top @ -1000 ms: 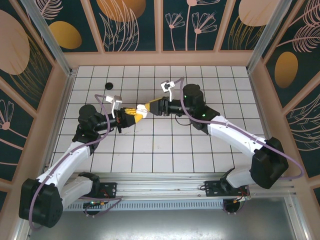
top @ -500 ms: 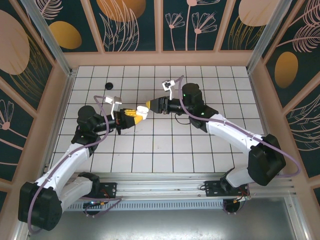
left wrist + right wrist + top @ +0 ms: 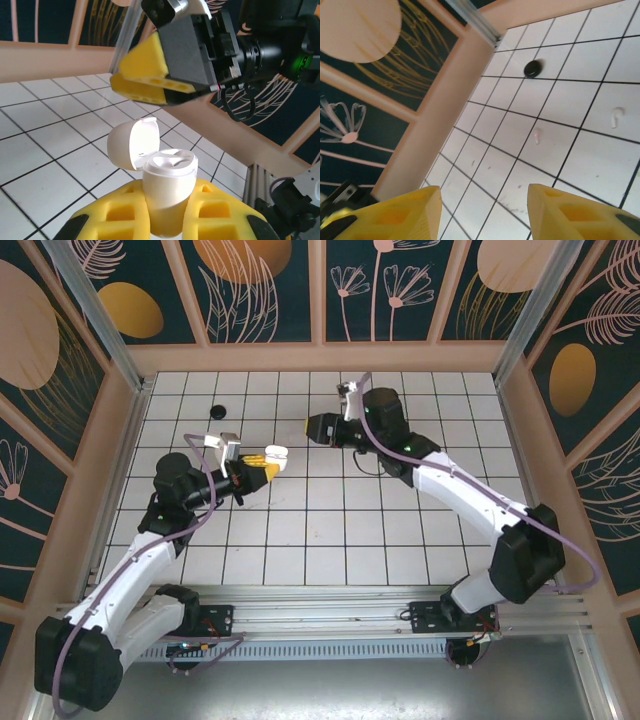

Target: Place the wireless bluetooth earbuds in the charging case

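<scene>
My right hand (image 3: 482, 194) hangs over the tiled worktop (image 3: 580, 90) with its two yellow fingers spread wide and nothing between them. The earbuds (image 3: 536, 136) lie loose on the tiles ahead of it. The nearer one is at about 1 o'clock from the hand, and the second earbud (image 3: 618, 116) is farther out at about 2 o'clock, well apart from the first. Both are tiny and look pale, whitish to pink, each a small bulb with a short stem. The stems run roughly 12 to 6 in my wrist view, so I judge the fingers would close across them from 9 and 3. A black puck (image 3: 534, 68) sits beyond, between 12 and 1 o'clock, and is no part of this. My left hand (image 3: 167, 220) is pinching the white charging case (image 3: 168, 185) upright, its lid (image 3: 132, 150) flipped back, with no earbud seated in it that I can see. From above, the case sits at about 8 o'clock from my right hand. That hand is free and nearer the earbuds, so I judge the pick falls to it.
</scene>
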